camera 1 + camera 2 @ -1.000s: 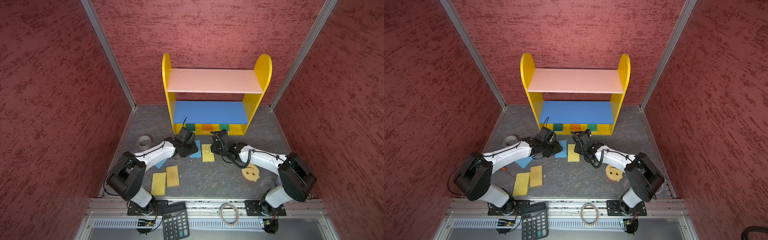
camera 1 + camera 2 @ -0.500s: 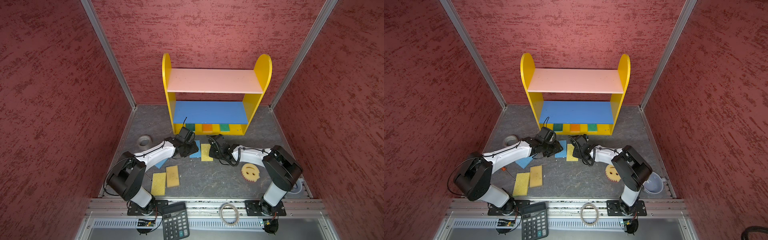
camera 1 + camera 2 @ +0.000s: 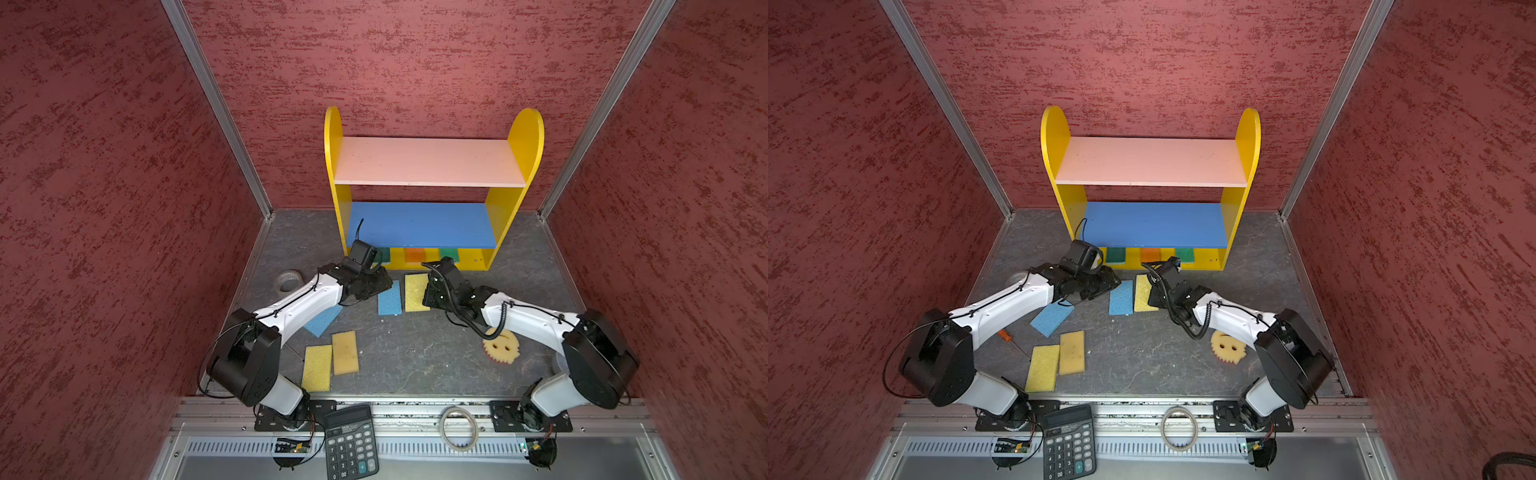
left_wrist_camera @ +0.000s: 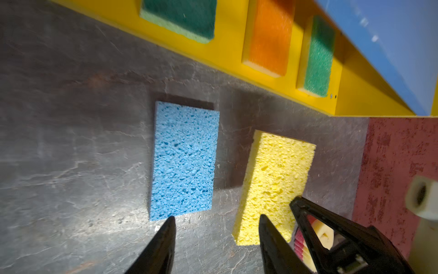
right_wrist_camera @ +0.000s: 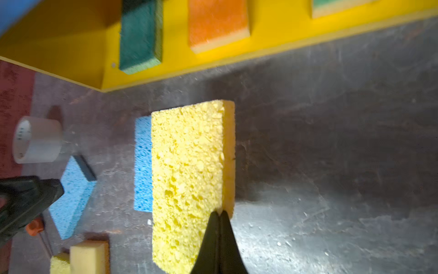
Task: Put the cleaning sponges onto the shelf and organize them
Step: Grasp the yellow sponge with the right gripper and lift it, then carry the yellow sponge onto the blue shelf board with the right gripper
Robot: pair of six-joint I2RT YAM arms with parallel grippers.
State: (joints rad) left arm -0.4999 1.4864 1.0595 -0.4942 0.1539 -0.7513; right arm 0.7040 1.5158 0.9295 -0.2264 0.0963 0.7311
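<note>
Left of centre, your left gripper [image 4: 216, 219] hangs released at the blue sponge [image 4: 184, 161], flat before the shelf [image 3: 428, 160]; beside it your right gripper [image 5: 219, 214] is clenched on an edge of the tilted yellow sponge [image 5: 187, 178]. Pickup looks underway: next, lift it clear and onto the shelf

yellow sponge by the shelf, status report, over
Right pincer shut on yellow sponge, sponge tilted up beside blue sponge. Left pincer open, empty. Nothing between yellow sponge and the shelf.

The calculator [image 3: 351, 442] keys show digits, "00" and a plus sign; its brand line is too small.
</note>
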